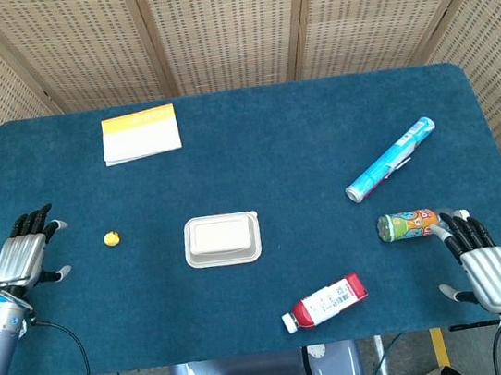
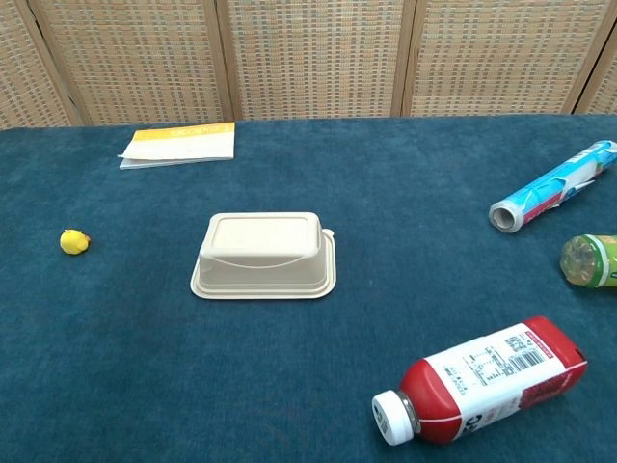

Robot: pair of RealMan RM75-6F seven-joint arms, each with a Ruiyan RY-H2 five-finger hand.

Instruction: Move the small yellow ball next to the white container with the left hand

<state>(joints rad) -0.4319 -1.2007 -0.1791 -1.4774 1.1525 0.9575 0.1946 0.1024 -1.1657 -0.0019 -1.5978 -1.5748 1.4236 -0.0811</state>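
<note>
The small yellow ball (image 1: 112,238) (image 2: 73,241) lies on the blue table left of the white container (image 1: 222,239) (image 2: 265,256), a clear gap between them. My left hand (image 1: 25,258) hovers over the table's left edge, left of the ball, its fingers apart and holding nothing. My right hand (image 1: 482,265) hovers at the front right corner, fingers spread and empty. Neither hand shows in the chest view.
A yellow-and-white booklet (image 1: 139,133) lies at the back left. A blue tube (image 1: 390,159), a green patterned bottle (image 1: 408,224) and a red-and-white bottle (image 1: 326,302) lie on the right half. The green patterned bottle is just beyond my right hand's fingertips (image 1: 454,222).
</note>
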